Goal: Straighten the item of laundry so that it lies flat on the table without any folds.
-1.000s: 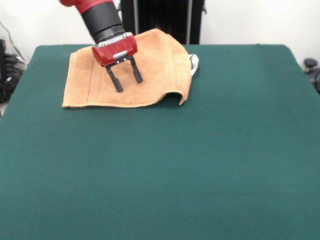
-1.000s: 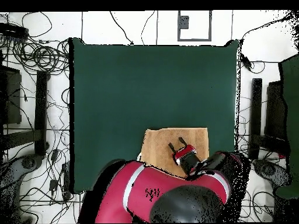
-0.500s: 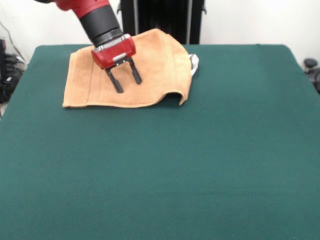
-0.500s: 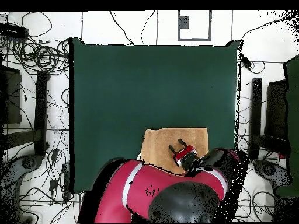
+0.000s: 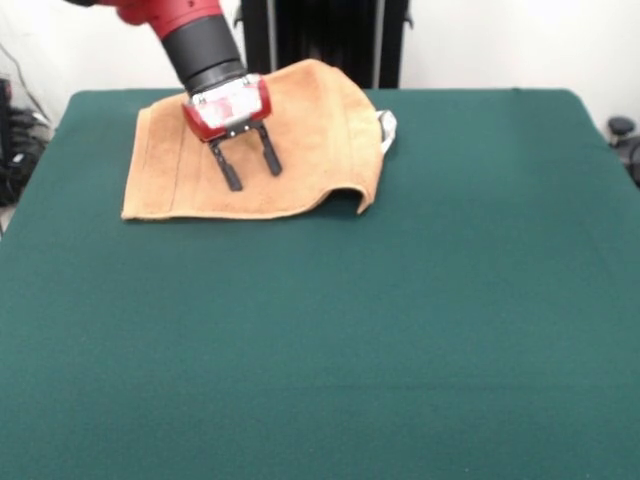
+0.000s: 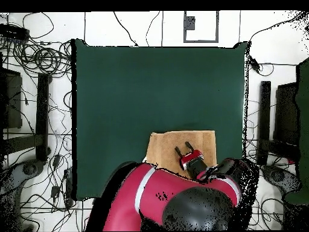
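The golden-tan towel [image 5: 310, 130] lies at the far left part of the dark green table [image 5: 400, 330]. Its right edge is lifted and curled, with a raised fold at the near right corner, and a small white tag [image 5: 388, 127] shows at its right side. My gripper [image 5: 252, 170] hangs open and empty just above the towel's left-middle part, its two dark fingers spread. In the overhead view the towel [image 6: 166, 148] shows near the table's bottom edge, with the gripper [image 6: 184, 147] over it and the arm covering the towel's lower part.
The robot's black pedestal [image 5: 320, 35] stands behind the table's far edge. Cables [image 6: 36, 60] and stands lie on the floor around the table in the overhead view.
The gripper has drifted slightly down over the towel. The towel's left near corner has shifted a touch left. The fingers stay open.
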Available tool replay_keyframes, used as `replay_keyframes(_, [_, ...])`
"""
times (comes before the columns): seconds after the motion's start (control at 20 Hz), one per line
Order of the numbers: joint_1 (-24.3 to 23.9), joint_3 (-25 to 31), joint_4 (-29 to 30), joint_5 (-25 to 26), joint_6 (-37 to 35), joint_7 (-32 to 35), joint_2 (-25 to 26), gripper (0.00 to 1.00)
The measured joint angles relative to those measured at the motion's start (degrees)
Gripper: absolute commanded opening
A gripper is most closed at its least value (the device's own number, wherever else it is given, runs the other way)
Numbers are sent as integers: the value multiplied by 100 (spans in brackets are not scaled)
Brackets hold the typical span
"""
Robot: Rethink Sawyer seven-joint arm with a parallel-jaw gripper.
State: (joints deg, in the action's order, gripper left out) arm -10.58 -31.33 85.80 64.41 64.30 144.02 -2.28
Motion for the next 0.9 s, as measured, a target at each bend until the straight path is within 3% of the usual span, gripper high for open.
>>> replay_keyframes(0.2, [-42, -60, 363, -1270, 351, -343, 183, 100])
replay_keyframes(0.5, [85, -182, 607, -2240, 703, -828, 431, 100])
replay_keyframes(0.9, [298, -401, 649, -2543, 790, -977, 573, 100])
